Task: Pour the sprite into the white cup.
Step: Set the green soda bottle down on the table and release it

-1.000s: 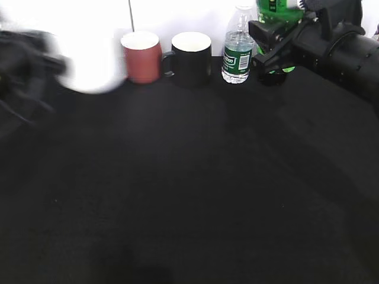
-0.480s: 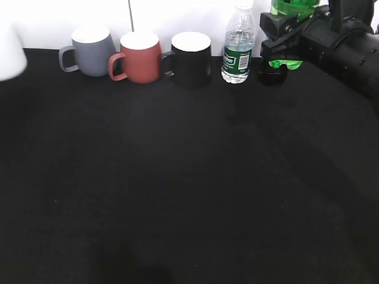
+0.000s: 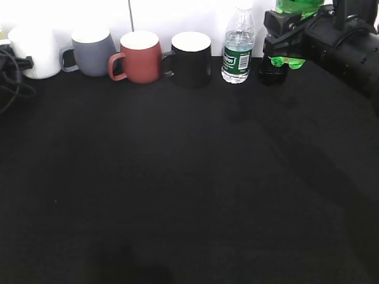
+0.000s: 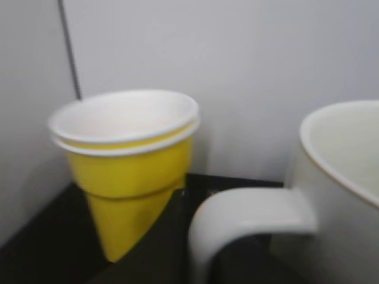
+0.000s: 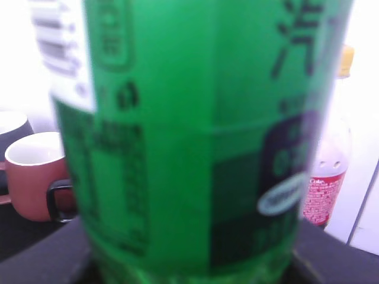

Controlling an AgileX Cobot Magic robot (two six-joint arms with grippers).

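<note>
Right claw [image 3: 283, 41]: at the desk's back right, around the sprite [image 5: 189, 136]; it pinches the bottle.
Sprite: fills the right wrist view, upright.
Left claw: at the desk's back left, by the white cup's handle; state cannot tell.
White cup [image 3: 34, 50]: back left on the desk [image 3: 189, 177], beside the grey mug [image 3: 92, 52].
Yellow paper cup [image 4: 127, 165]: beside the white cup's handle.
</note>
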